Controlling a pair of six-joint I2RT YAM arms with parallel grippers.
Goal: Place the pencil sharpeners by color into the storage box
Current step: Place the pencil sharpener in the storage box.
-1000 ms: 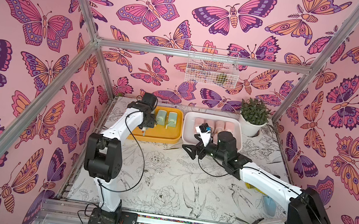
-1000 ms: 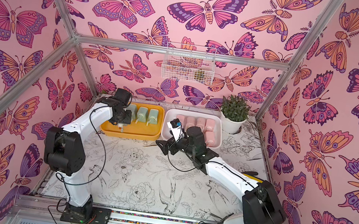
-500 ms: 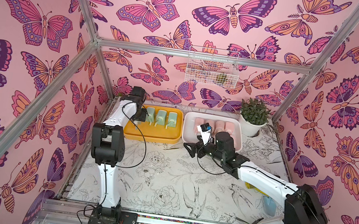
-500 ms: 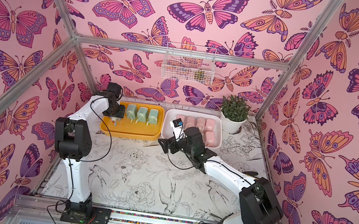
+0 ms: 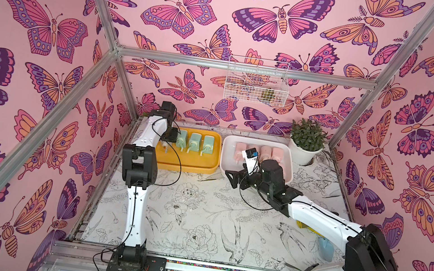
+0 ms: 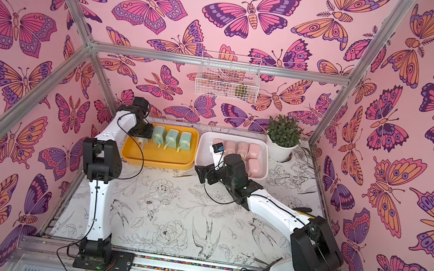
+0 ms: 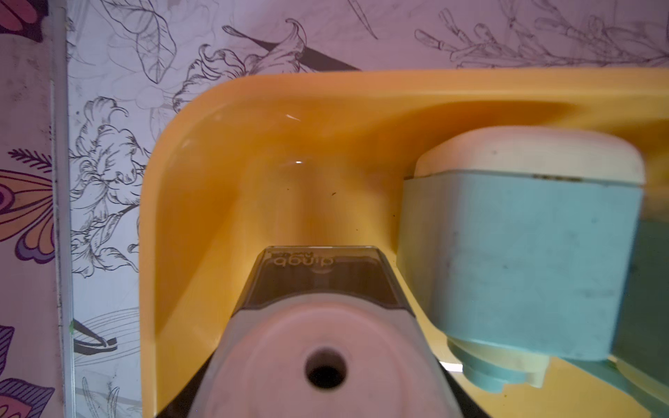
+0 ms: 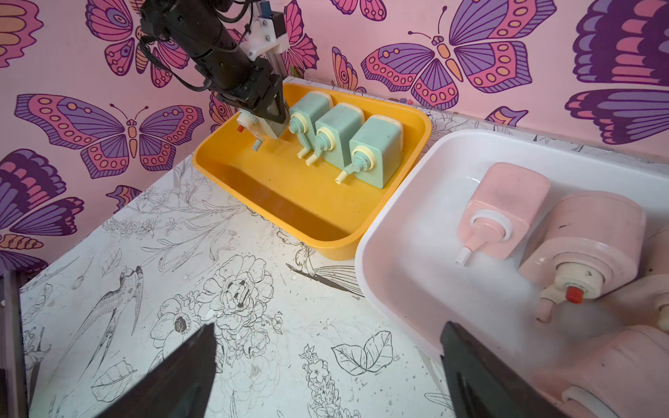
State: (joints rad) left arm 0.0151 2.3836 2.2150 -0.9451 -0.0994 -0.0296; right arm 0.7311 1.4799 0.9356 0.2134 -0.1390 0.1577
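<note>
Three green sharpeners (image 8: 340, 141) sit in the yellow bin (image 8: 289, 202); the left end effector (image 8: 266, 126) grips the fourth above it. Pinks fill the white bin (image 8: 405, 253); the right end effector (image 5: 232, 177) gapes empty.

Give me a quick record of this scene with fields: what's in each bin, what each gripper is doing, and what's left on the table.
yellow bin: three mint green sharpeners standing in a row; a fourth sharpener held at its far left corner
white bin: pink sharpeners, several lying loosely
left gripper: closed on the fourth sharpener, low inside the yellow bin
right gripper: open, empty, above the table in front of the white bin
loose sharpeners on table: none visible
</note>
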